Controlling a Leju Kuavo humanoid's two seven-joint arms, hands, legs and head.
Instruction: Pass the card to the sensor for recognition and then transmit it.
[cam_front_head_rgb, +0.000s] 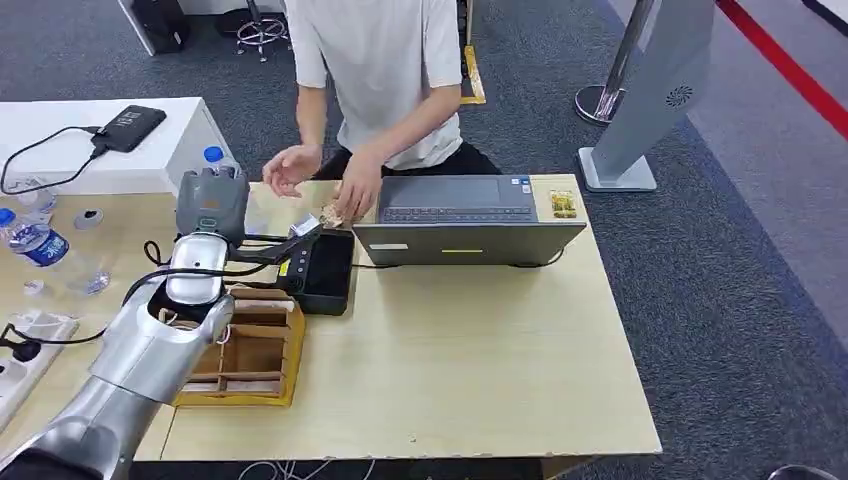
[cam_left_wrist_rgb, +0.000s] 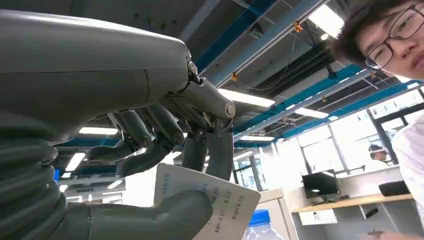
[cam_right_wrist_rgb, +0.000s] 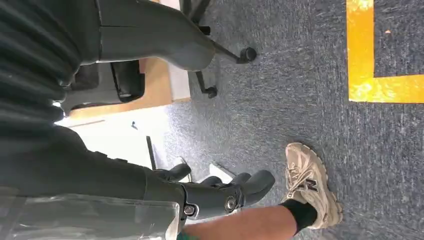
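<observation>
My left hand (cam_front_head_rgb: 212, 203) reaches over the table's far left part and pinches a white printed card (cam_front_head_rgb: 304, 224) between thumb and fingers. In the left wrist view the card (cam_left_wrist_rgb: 215, 200) lies pressed between the thick thumb and the dark fingers (cam_left_wrist_rgb: 210, 150). The card's free end is left of and well above the black sensor box (cam_front_head_rgb: 328, 270), which lies flat beside the laptop. A person sits behind the table, one hand (cam_front_head_rgb: 356, 196) resting by the laptop's left edge, the other (cam_front_head_rgb: 290, 170) raised. My right hand (cam_right_wrist_rgb: 220, 192) hangs beside the table, holding nothing, its fingers apart.
An open grey laptop (cam_front_head_rgb: 465, 215) stands right of the sensor. A wooden divided box (cam_front_head_rgb: 250, 355) sits under my forearm. Water bottles (cam_front_head_rgb: 45, 250) and a power strip (cam_front_head_rgb: 20, 360) lie at the left. The person's shoe (cam_right_wrist_rgb: 310, 182) is on the carpet near my right hand.
</observation>
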